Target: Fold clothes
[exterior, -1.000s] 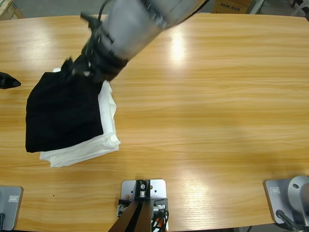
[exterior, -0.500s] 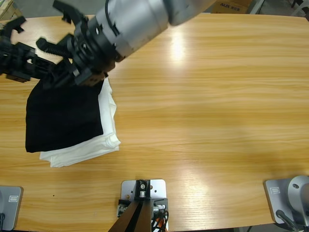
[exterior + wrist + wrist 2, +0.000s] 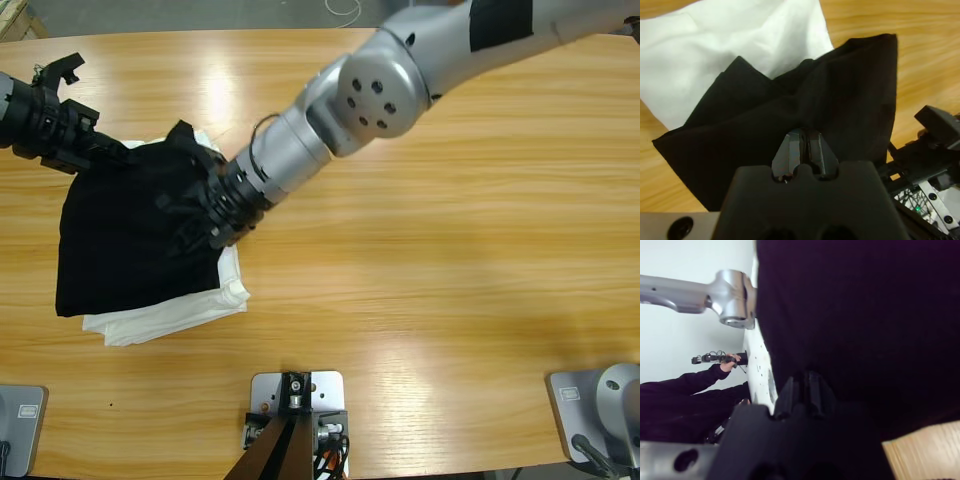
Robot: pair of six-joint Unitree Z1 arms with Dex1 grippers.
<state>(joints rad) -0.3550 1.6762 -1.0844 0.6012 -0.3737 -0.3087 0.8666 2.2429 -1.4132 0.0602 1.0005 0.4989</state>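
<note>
Black polo shirt [image 3: 130,235] over white cloth [image 3: 165,312], worktop [image 3: 440,260] left; pinched in left gripper [image 3: 804,145] and right gripper [image 3: 802,385] jaws, both closed.

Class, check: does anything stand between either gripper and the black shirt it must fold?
Nothing visible does. The left gripper and the right gripper each have their fingers shut right on the black shirt. The white cloth lies beneath the shirt, not between.

Wooden table [image 3: 430,260]; white cloth [image 3: 170,312] lying on it.
</note>
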